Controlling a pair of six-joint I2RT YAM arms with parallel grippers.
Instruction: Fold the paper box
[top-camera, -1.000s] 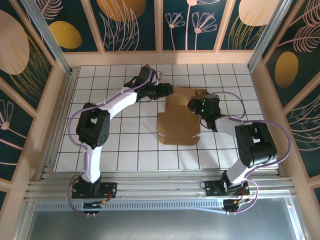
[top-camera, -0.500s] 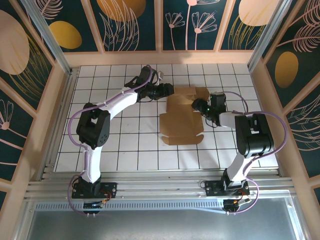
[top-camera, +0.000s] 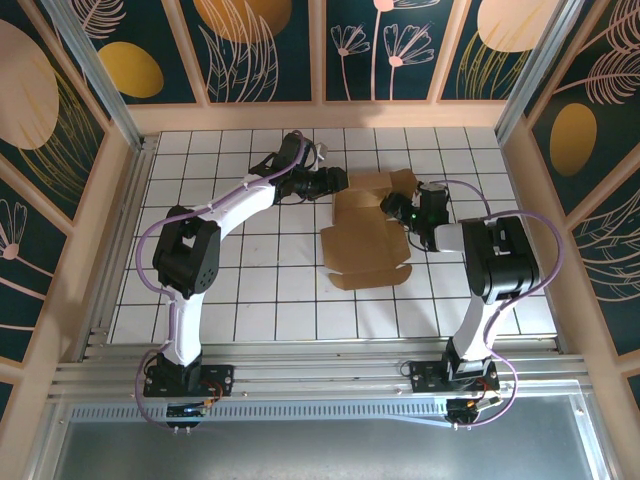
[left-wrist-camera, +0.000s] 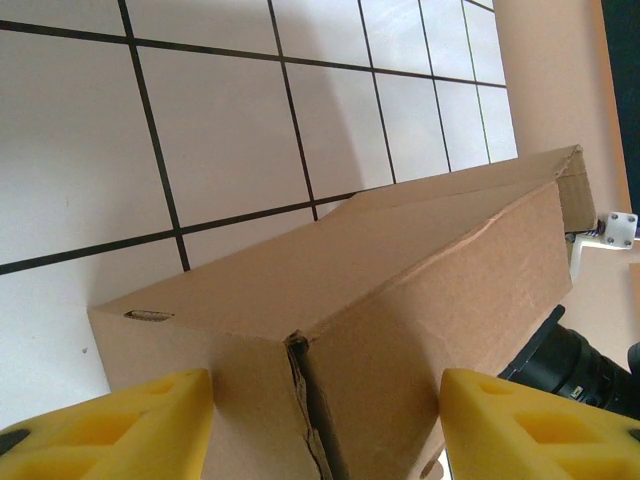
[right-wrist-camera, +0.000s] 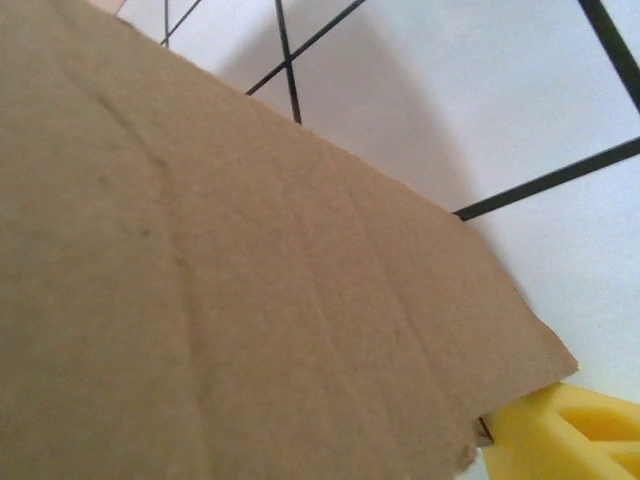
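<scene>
Two grippers at the paper box (top-camera: 365, 240), mid-table. Over the last second my right arm swung its elbow inward and the right gripper (top-camera: 392, 207) moved farther along the box's right edge. One finger (right-wrist-camera: 560, 435) shows beneath a flap; its jaw state I cannot tell. Left gripper (left-wrist-camera: 325, 420) unmoved, fingers apart astride the raised far-left corner, pinch uncertain. Reads as repositioning; near flaps lie flat, folding far from done

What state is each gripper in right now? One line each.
Left gripper: jaws apart, astride the paper box; grip cannot be told.
Right gripper: at the paper box; state cannot be told.
</scene>
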